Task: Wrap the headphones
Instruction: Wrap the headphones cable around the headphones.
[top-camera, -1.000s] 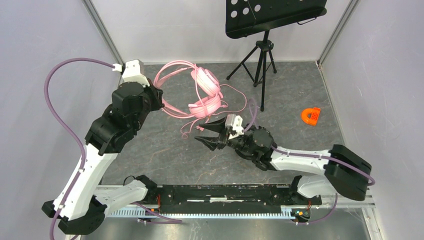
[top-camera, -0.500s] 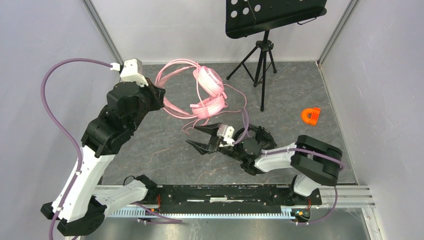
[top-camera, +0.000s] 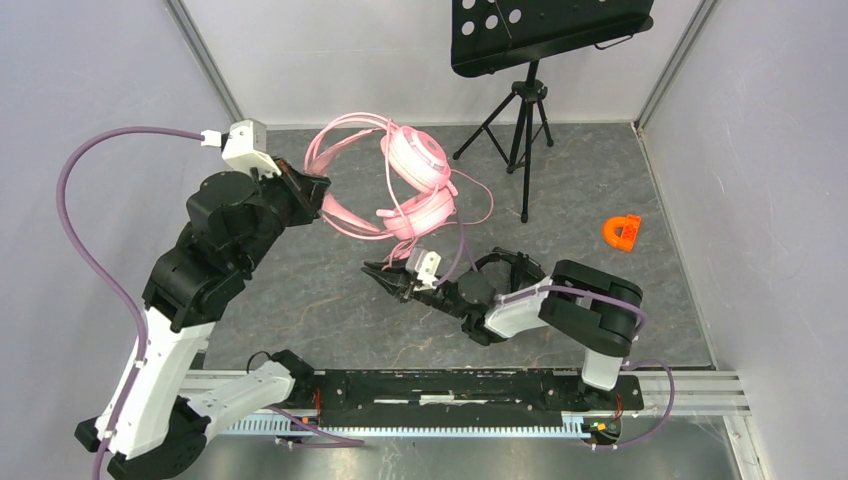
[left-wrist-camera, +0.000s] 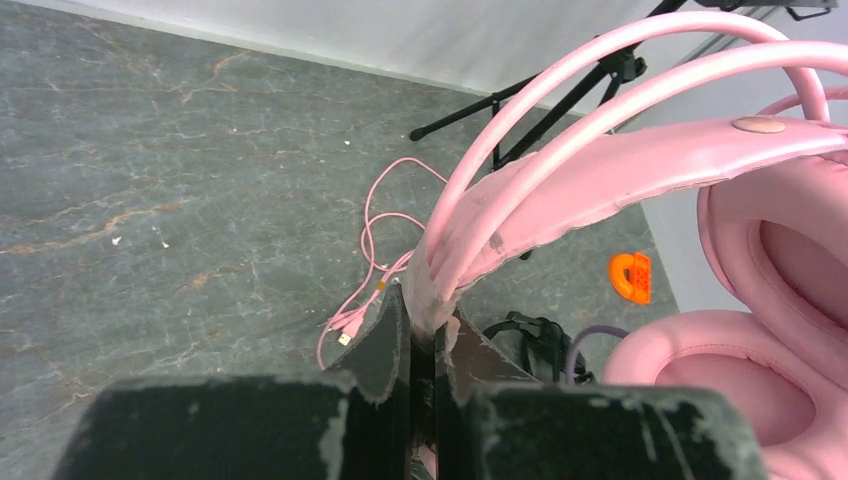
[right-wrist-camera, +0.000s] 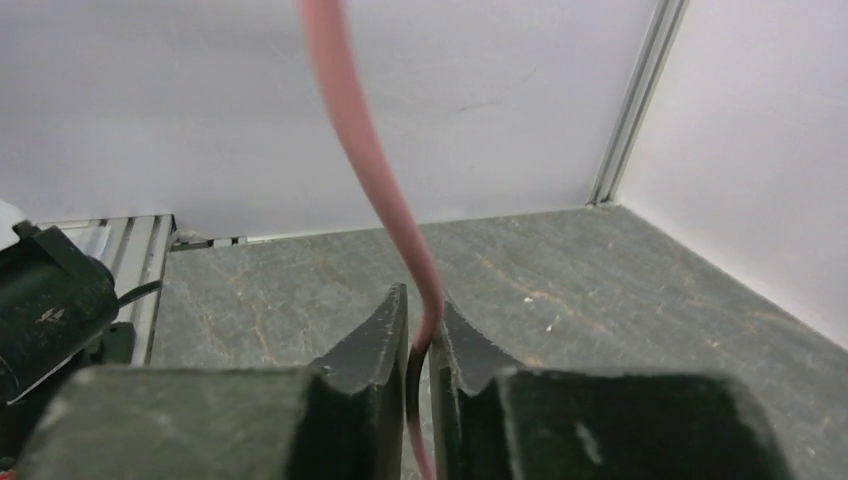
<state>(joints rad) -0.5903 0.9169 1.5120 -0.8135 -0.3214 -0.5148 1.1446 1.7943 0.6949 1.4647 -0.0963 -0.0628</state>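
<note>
Basically, pink headphones (top-camera: 415, 185) are held up over the far middle of the grey table (top-camera: 300, 300), with glossy cushions and cord looped around them. Raised and reaching right, the left gripper (left-wrist-camera: 425, 325) is clamped on the headband (left-wrist-camera: 600, 170). Low and stretched left, the right gripper (right-wrist-camera: 420, 320) pinches the pink cable (right-wrist-camera: 365, 150).

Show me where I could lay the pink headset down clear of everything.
Bare tabletop lies between the left arm and the right end effector, and between the tripod and the orange piece. The middle is crowded: pink headphones, their cable and the right arm.
</note>
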